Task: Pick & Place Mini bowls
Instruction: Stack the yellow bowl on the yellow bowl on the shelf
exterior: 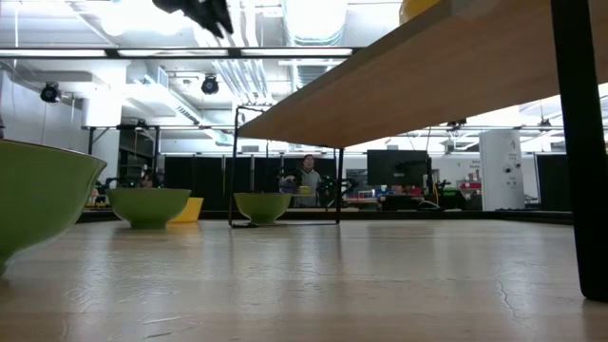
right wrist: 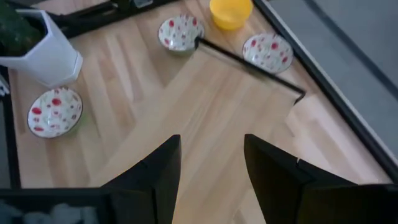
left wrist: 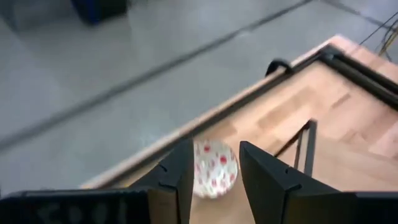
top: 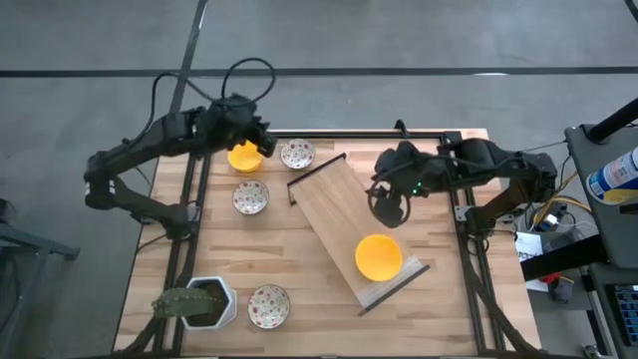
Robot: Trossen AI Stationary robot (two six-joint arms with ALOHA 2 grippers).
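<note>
The wooden surface (top: 249, 249) carries a tilted raised wooden shelf (top: 334, 204) in a dark frame, with one yellow bowl (top: 379, 256) sitting at its lower end. The right pincer (top: 387, 207) hangs above the shelf, open and empty. The left pincer (top: 254, 142) hovers at the far edge over another yellow bowl (top: 244, 157), fingers apart, holding nothing. Three speckled bowls (top: 250, 196) rest around it on the surface, one beside the white plant pot (top: 214, 299).

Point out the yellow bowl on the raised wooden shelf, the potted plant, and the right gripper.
yellow bowl (top: 379, 256), high view, centre of its inside.
potted plant (top: 217, 304), high view, white pot's rim.
right gripper (right wrist: 210, 163), right wrist view, midway between its fingers.
</note>
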